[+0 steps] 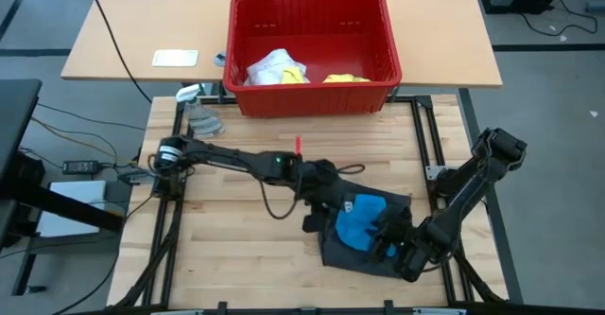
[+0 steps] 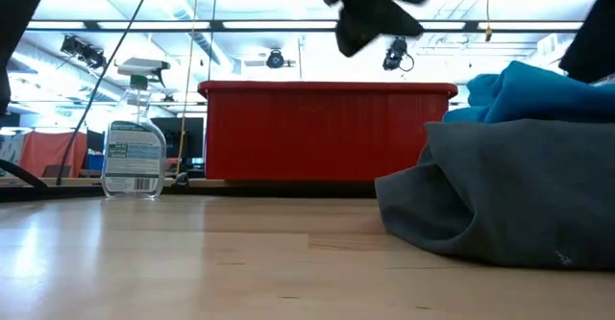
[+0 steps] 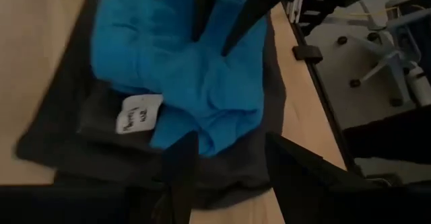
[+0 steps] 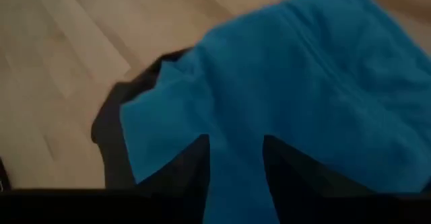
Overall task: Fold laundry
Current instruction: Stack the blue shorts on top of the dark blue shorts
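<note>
We find bright blue piece (image 1: 360, 222) lying on dark grey shorts (image 1: 352, 254), right half of tabletop (image 1: 227, 249). Right end effector (image 4: 234, 158) straddles blue cloth, fingers part-open, grip unconfirmed. Left end effector (image 3: 225, 157) part-open above pile, empty. Step judged: grasping blue piece for folding. Next calls for firm pinch.
</note>
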Available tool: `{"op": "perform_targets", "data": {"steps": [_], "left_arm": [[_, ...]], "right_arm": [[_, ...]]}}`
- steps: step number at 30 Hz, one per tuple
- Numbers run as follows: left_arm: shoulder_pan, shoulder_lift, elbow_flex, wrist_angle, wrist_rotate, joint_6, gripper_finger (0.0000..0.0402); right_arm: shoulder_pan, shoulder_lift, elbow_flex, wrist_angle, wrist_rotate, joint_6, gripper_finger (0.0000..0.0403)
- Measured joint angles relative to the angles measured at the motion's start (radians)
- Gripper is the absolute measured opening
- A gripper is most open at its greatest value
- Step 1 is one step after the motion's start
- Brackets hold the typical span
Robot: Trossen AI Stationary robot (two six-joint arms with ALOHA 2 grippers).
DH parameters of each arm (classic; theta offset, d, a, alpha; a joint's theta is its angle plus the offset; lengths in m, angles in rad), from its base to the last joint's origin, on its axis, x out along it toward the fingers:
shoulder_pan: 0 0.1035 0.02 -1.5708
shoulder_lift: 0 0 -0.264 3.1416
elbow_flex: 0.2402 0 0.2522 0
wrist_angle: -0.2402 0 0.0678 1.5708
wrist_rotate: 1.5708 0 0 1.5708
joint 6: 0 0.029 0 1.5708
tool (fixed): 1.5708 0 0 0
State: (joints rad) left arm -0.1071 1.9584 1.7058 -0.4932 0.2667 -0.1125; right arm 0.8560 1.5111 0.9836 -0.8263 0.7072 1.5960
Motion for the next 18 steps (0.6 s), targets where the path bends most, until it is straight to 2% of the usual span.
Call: {"op": "perform_targets", "data": {"steps": [5, 8, 13, 18], "left_arm": [[0.015, -0.095, 0.0, -0.003, -0.028, 0.01, 0.0173], [0.036, -0.149, 0.002, -0.005, -0.079, 0.012, 0.0173], [0.102, -0.22, 0.002, -0.037, -0.135, 0.009, 0.0173], [0.178, -0.247, 0.001, -0.097, -0.138, -0.023, 0.0173]], "right_arm": [[0.001, 0.058, -0.028, 0.126, -0.011, -0.062, 0.0144], [-0.001, 0.114, -0.068, 0.199, -0.028, -0.022, 0.014], [-0.001, 0.175, -0.139, 0.207, -0.034, 0.155, 0.0124], [0.0, 0.119, -0.206, 0.145, -0.069, 0.185, 0.0115]]}}
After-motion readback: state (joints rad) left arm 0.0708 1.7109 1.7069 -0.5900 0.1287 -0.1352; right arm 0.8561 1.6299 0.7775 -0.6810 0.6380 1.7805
